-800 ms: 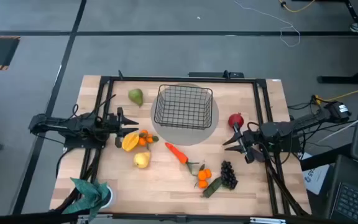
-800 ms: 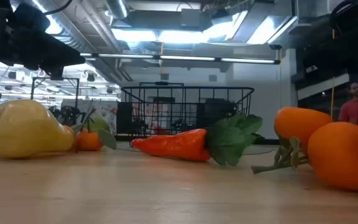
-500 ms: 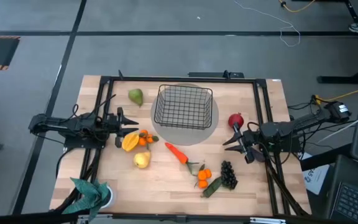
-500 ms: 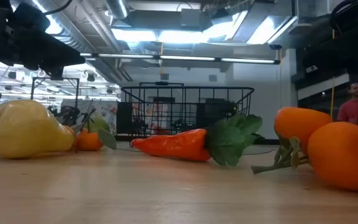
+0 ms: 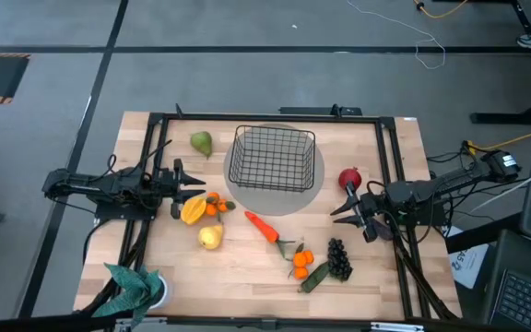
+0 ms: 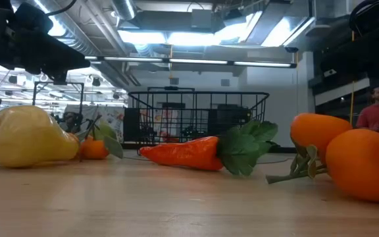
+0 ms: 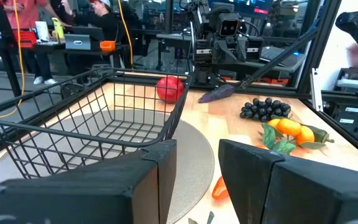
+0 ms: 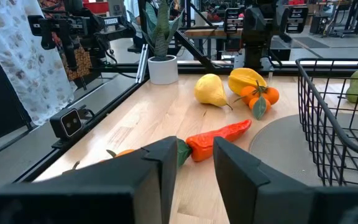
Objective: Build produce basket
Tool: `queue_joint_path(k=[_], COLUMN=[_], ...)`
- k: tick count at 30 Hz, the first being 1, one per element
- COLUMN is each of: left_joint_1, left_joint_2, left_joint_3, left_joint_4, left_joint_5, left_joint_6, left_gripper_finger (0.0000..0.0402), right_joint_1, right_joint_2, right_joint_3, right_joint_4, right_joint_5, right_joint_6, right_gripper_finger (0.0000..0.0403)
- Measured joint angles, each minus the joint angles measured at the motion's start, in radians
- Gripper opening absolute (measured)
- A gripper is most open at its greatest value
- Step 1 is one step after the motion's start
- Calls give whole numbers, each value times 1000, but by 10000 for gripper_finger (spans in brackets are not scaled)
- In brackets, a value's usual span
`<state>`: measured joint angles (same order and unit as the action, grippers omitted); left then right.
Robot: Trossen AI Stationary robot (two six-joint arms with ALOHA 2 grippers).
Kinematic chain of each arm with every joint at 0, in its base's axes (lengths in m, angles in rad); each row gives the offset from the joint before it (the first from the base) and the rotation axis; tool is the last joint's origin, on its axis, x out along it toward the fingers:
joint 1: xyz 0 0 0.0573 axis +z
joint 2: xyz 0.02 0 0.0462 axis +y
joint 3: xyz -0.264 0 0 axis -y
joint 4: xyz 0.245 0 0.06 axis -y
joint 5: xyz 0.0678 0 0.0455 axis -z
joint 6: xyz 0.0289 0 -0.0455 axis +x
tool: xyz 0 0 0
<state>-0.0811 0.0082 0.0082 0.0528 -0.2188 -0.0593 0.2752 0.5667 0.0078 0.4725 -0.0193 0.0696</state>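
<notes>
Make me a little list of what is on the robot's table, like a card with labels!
basket: black wire basket, empty, at the far middle of the table
red fruit: beside the right gripper
carrot: lying near the table's middle
yellow pear: near the carrot
green pear: left of the basket
grapes: at the near right
left gripper: empty, fingers apart
right gripper: empty, fingers apart

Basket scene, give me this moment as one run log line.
basket: empty | fruit: all on table | left pincer: open, idle | right pincer: open, idle
</notes>
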Motion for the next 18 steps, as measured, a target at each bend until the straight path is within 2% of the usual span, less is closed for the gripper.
queue_joint_path(k=[18], left_joint_1=[0], left_joint_2=[0], left_joint_3=[0], left_joint_4=[0], left_joint_5=[0], left_joint_6=[0], left_gripper_finger=[110], right_joint_1=[0], right_joint_2=[0], right_joint_3=[0], right_joint_4=[12], right_joint_5=[10], right_joint_6=[7], right_gripper_finger=[103])
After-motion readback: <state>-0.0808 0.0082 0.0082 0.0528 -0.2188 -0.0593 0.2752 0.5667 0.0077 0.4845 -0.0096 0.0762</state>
